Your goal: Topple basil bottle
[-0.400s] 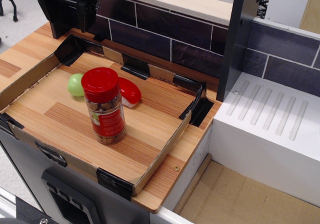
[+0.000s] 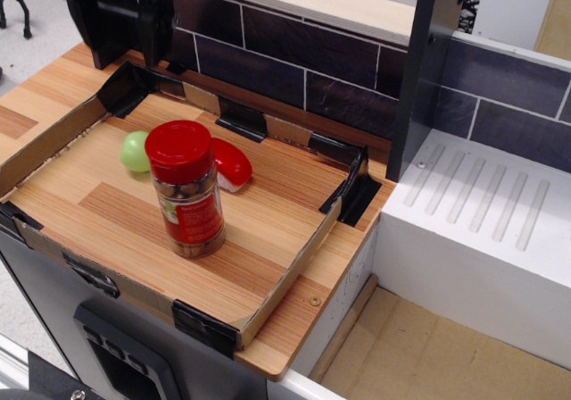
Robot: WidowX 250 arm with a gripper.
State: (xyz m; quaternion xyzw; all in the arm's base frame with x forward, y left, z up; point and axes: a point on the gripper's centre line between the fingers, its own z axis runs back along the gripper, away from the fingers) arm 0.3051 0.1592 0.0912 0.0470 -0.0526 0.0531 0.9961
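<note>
On wooden tray (image 2: 268, 239), basil bottle (image 2: 186, 188) upright, cap up

gripper (image 2: 120, 12): top cut off by the upper edge at 11 o'clock; finger state unreadable
red-and-white toy (image 2: 232, 164): left part hidden behind basil bottle (image 2: 186, 188)
label text: too small to read

The light is bright, even and soft. The basil bottle (image 2: 186, 188) throws only a faint, short shadow on the counter (image 2: 268, 230). Its red cap has a weak shine on the top. The picture is mostly sharp, slightly grainy. The black claw (image 2: 120, 12) is dark, with few details.
</note>
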